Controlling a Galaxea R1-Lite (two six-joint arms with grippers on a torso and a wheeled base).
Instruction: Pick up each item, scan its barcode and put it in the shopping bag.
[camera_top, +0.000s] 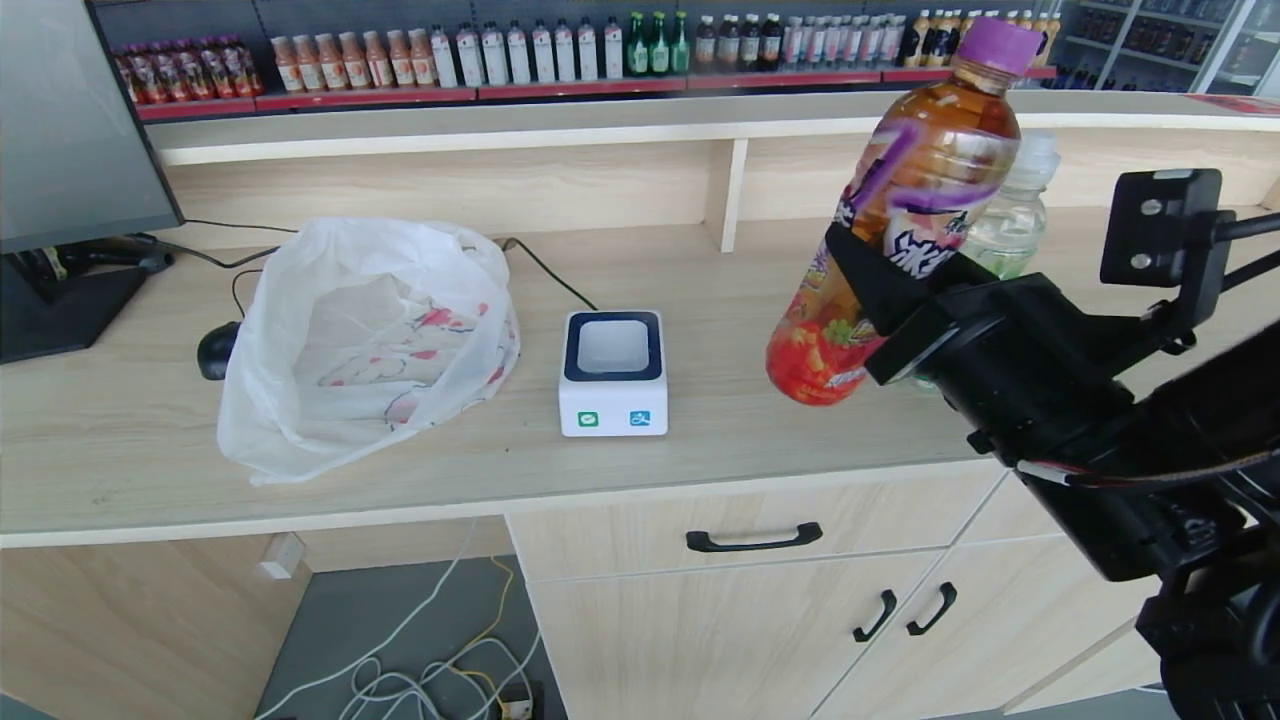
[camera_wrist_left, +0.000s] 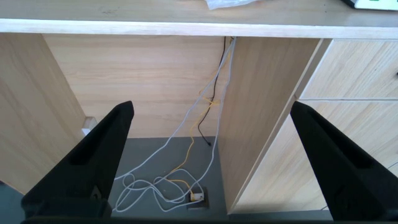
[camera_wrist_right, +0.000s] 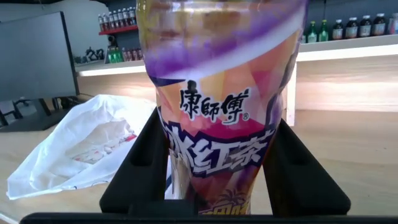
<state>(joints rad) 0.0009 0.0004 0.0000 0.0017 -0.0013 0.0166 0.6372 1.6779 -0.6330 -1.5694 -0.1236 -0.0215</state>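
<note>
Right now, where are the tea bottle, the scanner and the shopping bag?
tea bottle (camera_top: 935, 160), head view, its upper body.
scanner (camera_top: 612, 348), head view, its top window.
shopping bag (camera_top: 268, 405), head view, its near wall.

Counter (camera_top: 760, 440): a monitor (camera_top: 70, 120) is standing at its far left corner, a black mouse (camera_top: 215, 350) lying nearby. Bottle rows (camera_top: 560, 50) are lining the shelf behind; cables (camera_top: 420, 670) are trailing below.

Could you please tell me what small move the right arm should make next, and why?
Probably carry the bottle leftward over the scanner, label toward its window. The right gripper is shut on the bottle, held up to the scanner's right; the shopping bag lies farther left.
</note>
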